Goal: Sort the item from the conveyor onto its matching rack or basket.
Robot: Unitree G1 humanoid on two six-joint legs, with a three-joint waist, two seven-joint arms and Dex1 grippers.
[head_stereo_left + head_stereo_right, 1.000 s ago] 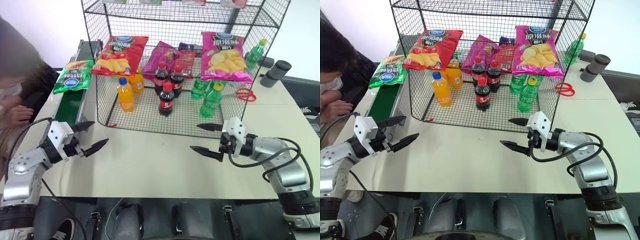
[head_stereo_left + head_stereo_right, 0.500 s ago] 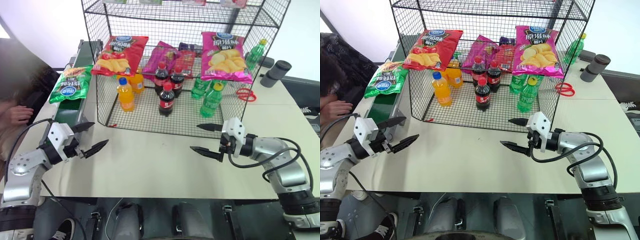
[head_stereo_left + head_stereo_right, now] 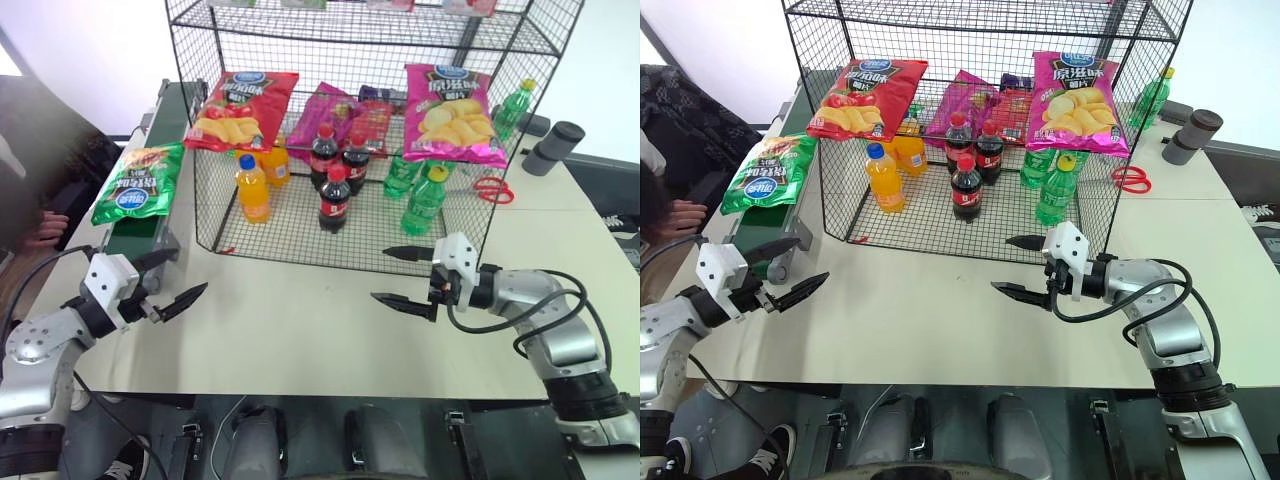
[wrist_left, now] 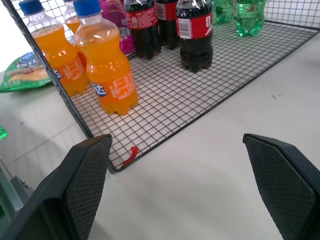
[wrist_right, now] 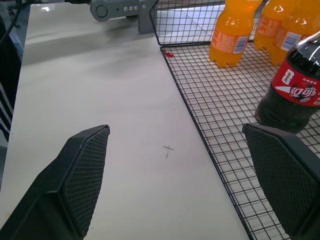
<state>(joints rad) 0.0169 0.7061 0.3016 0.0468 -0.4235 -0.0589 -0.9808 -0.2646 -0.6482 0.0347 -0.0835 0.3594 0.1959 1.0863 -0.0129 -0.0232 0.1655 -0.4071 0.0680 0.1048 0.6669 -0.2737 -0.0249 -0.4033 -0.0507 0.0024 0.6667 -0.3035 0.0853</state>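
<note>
The green crisp bag [image 3: 137, 183] lies flat on the dark green conveyor [image 3: 141, 229], along the table's left side. To its right stands the tall black wire rack [image 3: 360, 42]. My left gripper [image 3: 187, 272] hovers open and empty over the table, just off the conveyor's near end and nearer to me than the bag. My right gripper [image 3: 381, 275] is open and empty in front of the rack's lower right edge. In the left wrist view only a sliver of the bag [image 4: 22, 76] shows, at the left edge.
A red crisp bag [image 3: 240, 108] and a pink one [image 3: 452, 112] hang on the rack's front. Orange [image 3: 251, 188], cola [image 3: 334, 198] and green bottles [image 3: 424, 200] stand inside. Red scissors [image 3: 490, 188] and a grey cylinder [image 3: 552, 146] lie at the right. A person's hand [image 3: 48, 228] rests left of the conveyor.
The green bag has travelled along the belt toward me. The person at the left has drawn back partly out of the picture. Both grippers stay open and have barely moved.
</note>
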